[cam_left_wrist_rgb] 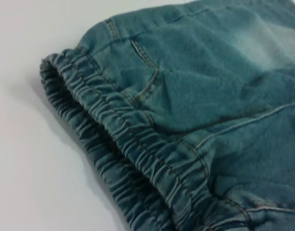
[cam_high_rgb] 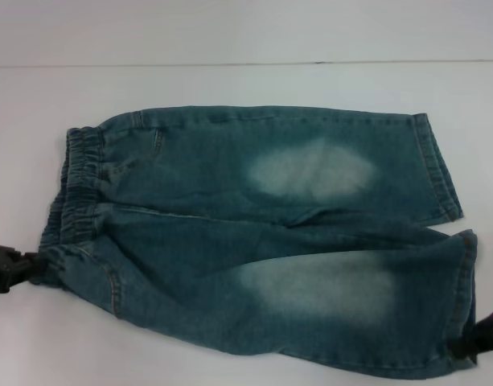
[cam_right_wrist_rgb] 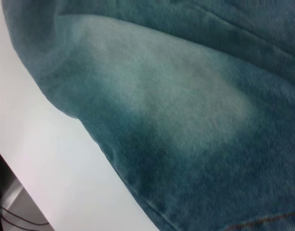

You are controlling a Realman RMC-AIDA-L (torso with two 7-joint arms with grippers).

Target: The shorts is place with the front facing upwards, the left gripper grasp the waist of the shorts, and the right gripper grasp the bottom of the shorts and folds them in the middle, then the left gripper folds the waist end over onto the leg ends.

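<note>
The left gripper [cam_high_rgb: 21, 265] sits at the near corner of the elastic waistband [cam_high_rgb: 73, 189], touching the fabric; whether its fingers have closed on the cloth cannot be told. The right gripper [cam_high_rgb: 479, 338] is at the near hem corner of the nearer leg [cam_high_rgb: 326, 297], against the denim, its grip likewise unclear. Between them the denim shorts [cam_high_rgb: 254, 233] lie flat on the white table [cam_high_rgb: 230, 80], waist toward the robot's left, leg ends toward its right. The nearer leg has a faded patch; beyond it the farther leg [cam_high_rgb: 310, 169] carries a similar pale patch. A front pocket [cam_left_wrist_rgb: 147, 82] with orange stitching sits just beside the gathered waistband. No label or writing is readable.
</note>
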